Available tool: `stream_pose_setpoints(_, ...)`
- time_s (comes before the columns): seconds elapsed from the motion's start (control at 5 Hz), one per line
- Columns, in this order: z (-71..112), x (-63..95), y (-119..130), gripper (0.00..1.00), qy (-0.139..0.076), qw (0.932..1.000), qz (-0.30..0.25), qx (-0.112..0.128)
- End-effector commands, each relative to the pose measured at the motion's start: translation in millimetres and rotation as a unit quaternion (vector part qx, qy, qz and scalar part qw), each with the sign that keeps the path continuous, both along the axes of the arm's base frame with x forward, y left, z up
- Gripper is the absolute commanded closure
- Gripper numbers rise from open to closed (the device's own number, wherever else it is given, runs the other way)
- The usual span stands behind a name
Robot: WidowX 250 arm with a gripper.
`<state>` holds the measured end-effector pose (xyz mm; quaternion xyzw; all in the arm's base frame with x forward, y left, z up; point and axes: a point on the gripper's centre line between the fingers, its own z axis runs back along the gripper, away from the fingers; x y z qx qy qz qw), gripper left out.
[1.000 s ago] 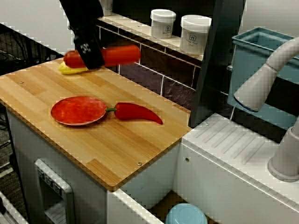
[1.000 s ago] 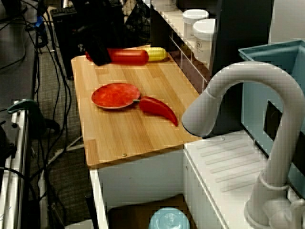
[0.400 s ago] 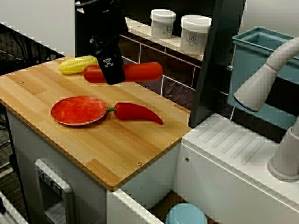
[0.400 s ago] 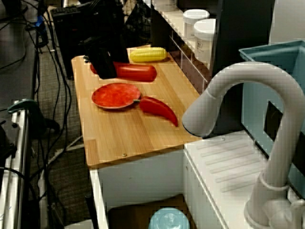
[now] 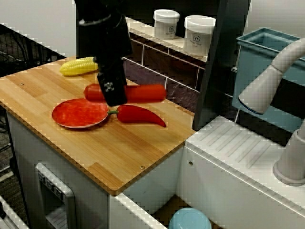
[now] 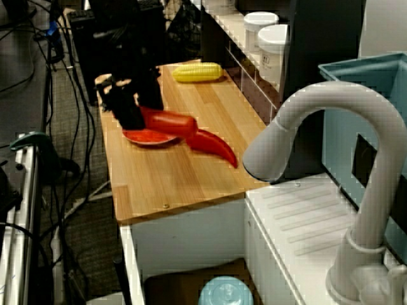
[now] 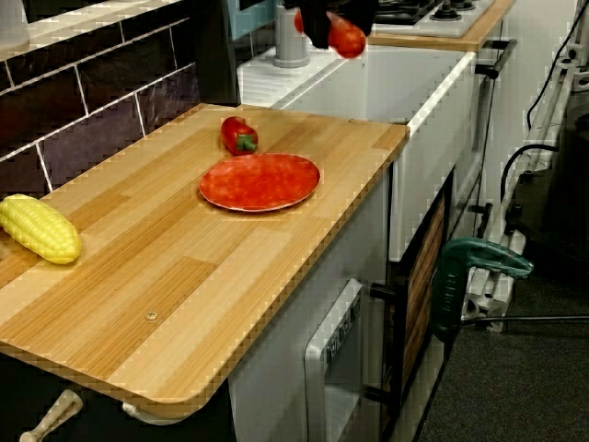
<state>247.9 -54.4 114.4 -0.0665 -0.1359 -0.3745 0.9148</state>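
The red plate is lying on the desk below and to one side of the fingers, and in the low view along the desk its face is showing plain red from rim to rim. Two white jars are standing well behind and above the fingers on a shelf, both with lids on, so their contents are hidden. A blue bin is sitting far off to the sink side of the fingers with its inside out of sight, and a pale blue bowl is showing partly, low beneath the desk's edge. The fingers are clenching a red sausage near one end. It is a smooth, glossy, straight cylinder with rounded tips, and it is hanging level in the air, clear of the desk, over the bare wood beside the plate. A red pepper is lying below and to one side of the fingers, with its stem touching the plate. A yellow corn cob is resting behind the fingers, well apart from them.
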Motion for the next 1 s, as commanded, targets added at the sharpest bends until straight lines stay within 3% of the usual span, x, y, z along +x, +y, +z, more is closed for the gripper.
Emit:
stream_pose_setpoints(0.0,-27.8,-14.2,7,1.0,-0.028,0.999,-0.001,0.034)
stream_pose_setpoints(0.8,-56.9,1.4,17,1.0,-0.027,0.9979,0.014,0.057)
